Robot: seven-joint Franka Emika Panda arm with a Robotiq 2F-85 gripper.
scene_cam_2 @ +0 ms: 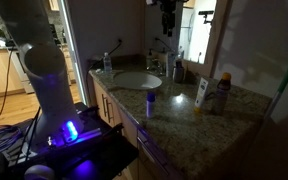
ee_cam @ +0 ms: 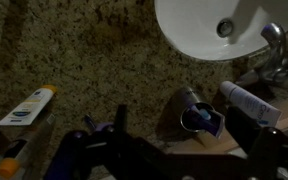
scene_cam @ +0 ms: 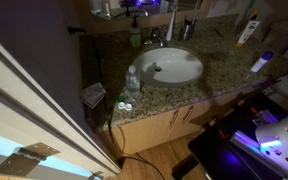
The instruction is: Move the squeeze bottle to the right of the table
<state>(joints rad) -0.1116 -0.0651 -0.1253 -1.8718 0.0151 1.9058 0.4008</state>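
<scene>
While hanging high above the far side of the sink, jaws spread and empty: gripper. Well to its right and lower, upright on table: squeeze bottle, long axis vertical. Calls for a rightward, downward reach.

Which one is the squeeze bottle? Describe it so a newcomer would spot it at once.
Start at the oval white sink set in the speckled granite countertop. Past the sink along the counter, the squeeze bottle stands upright next to a darker orange-topped container. It is the slim, tall cream-white one with a wide, flat top.
</scene>
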